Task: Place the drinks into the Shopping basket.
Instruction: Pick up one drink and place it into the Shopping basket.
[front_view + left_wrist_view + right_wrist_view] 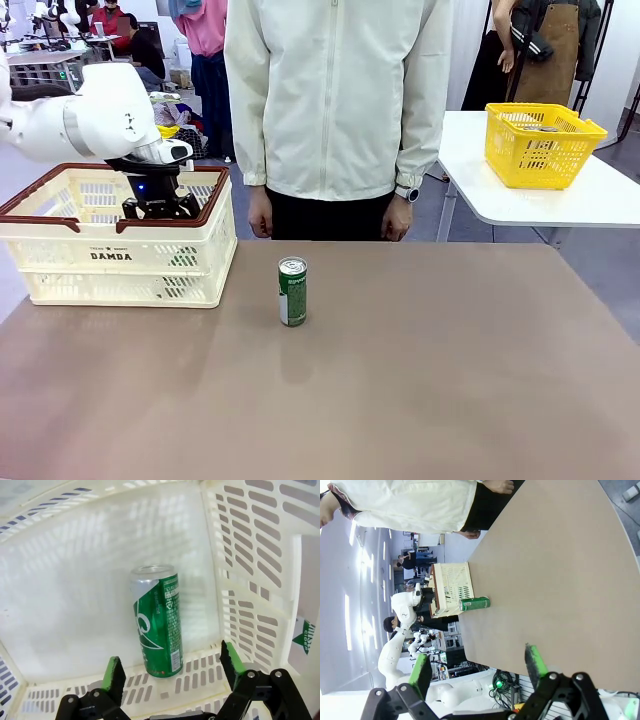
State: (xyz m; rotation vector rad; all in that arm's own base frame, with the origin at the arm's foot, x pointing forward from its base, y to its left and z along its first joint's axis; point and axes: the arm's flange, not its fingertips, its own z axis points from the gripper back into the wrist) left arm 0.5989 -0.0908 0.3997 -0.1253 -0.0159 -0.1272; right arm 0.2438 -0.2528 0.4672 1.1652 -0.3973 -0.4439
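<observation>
green can [156,622] inside the shopping basket [250,555], in a corner by the lattice walls. whether it stands or lies on the basket floor i cannot tell from the wrist angle. nothing touches it.

left gripper [170,662] hangs over it, green pads spread wide to either side of the can's near end, clear of the metal. front view puts the same left gripper [160,208] dipped below the brown rim of the shopping basket [110,255], which sits at the table's left far corner.

second green can [292,292] upright on the open table, near the middle, well apart from the basket, just in front of the person [335,100] standing at the far side with hands down. right wrist view picks up this can [474,603] too, beside the basket.

right gripper [477,657] off near the table's edge, jaws wide, holding nothing.

yellow basket [545,145] on a separate table to the right; not part of this.

judgement: the first can's placement looks done; the step in hand is clearing the left arm out of the basket. next move calls for a straight lift above the rim, fingers kept open so they do not clip the can or the lattice, then a reach to the table can, closing around its middle. a low swing out risks snagging the rim.
</observation>
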